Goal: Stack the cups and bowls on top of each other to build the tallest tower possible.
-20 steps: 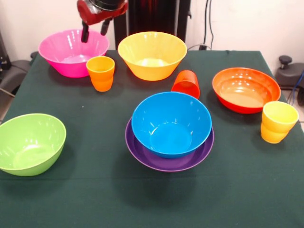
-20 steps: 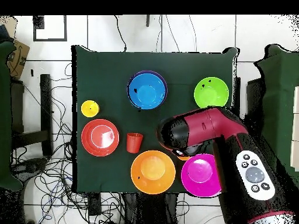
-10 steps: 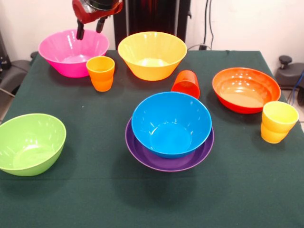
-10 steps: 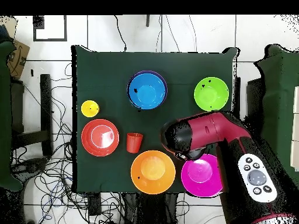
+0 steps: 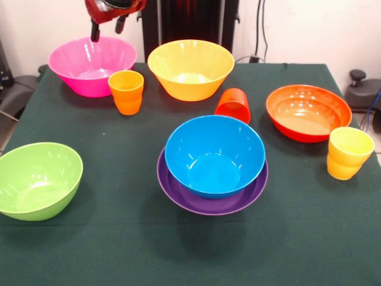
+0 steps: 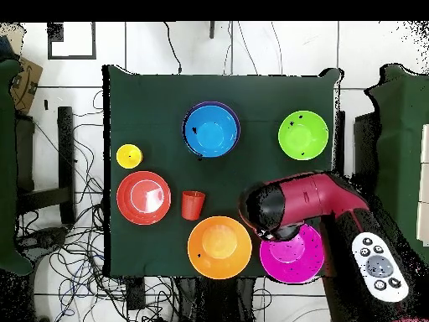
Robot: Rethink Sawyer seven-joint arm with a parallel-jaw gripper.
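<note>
Front view, near to far. No brands, labels or legible writing on anything.

Green bowl (image 5: 37, 179) sits alone at the near left of the table (image 5: 119, 250), upright, glossy, deep.

Blue bowl (image 5: 214, 155) sits nested in the wide shallow purple bowl (image 5: 172, 187) at centre; that is the only tower so far, two high. Purple shows only as a rim ring around the blue.

Yellow cup (image 5: 348, 152) stands upright at the right edge, ribbed, just beside the orange-red bowl (image 5: 308, 111), a small gap between them. That bowl is wide, shallow and empty.

Red-orange cup (image 5: 234, 105) is plain and tapered, tilted with its mouth toward the camera, between the blue and orange-red bowls, close to the yellow bowl (image 5: 190, 68).

Orange cup (image 5: 126, 91) is ribbed and upright, just in front of the pink bowl (image 5: 91, 65), overlapping it in this view; contact can't be judged.

Pink and yellow bowls stand side by side at the far edge, both large, deep, upright, empty, apart from each other.

Gripper (image 5: 107, 28) hangs above the pink bowl's near rim at the top of the picture, two dark fingers (image 5: 94, 31) pointing down with a moderate gap between them, holding nothing, clear of the bowl.

Overhead: arm (image 6: 310, 197) covers the upper part of the pink bowl (image 6: 295, 256) and hides the orange cup. Stack (image 6: 211, 130) sits mid-table, green bowl (image 6: 302, 134) to one side of it, yellow cup (image 6: 128, 156) near the opposite edge.
</note>
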